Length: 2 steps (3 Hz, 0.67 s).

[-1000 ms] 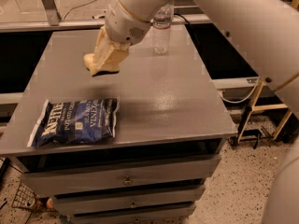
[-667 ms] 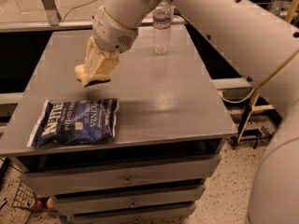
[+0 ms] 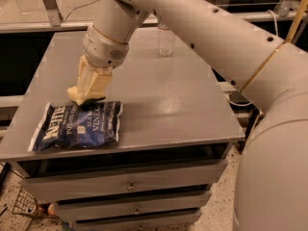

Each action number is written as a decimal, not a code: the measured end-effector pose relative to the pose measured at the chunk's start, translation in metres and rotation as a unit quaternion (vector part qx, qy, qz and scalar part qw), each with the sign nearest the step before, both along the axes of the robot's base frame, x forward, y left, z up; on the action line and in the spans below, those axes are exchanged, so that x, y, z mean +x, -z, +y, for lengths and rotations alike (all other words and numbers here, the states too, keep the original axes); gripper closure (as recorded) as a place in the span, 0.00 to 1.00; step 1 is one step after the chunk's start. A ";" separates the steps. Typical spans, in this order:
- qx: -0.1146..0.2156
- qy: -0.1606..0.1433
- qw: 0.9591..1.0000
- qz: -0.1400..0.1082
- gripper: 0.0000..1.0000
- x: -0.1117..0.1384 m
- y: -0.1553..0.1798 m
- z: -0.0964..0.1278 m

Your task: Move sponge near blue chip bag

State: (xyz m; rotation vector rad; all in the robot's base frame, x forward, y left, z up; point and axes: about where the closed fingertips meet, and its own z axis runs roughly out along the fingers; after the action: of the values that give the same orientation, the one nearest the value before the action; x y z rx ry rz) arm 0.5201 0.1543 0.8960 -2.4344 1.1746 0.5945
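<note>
The blue chip bag (image 3: 77, 125) lies flat at the table's front left, navy with white lettering. My gripper (image 3: 88, 93) points down just behind the bag's far edge, a little above the table. It is shut on the sponge (image 3: 77, 95), a pale yellow block that shows at the fingertips, close to or touching the bag's top edge. The cream fingers (image 3: 96, 81) hide most of the sponge.
A clear water bottle (image 3: 165, 38) stands at the back of the grey table (image 3: 178, 105). My arm reaches across from the upper right. Drawers (image 3: 130, 186) are below the tabletop. A wire basket (image 3: 26, 207) sits on the floor at the lower left.
My gripper has carried the sponge from mid-air over the table's back left down and forward, to the far edge of the chip bag.
</note>
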 end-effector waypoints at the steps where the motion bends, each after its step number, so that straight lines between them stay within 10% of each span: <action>1: 0.002 0.001 1.000 -0.002 0.76 0.001 0.000 0.002; 2: 0.004 0.001 1.000 -0.003 0.45 0.001 0.001 0.005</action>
State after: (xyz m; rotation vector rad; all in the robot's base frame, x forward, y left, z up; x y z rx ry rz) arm 0.5211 0.1591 0.8950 -2.4266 1.1702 0.5911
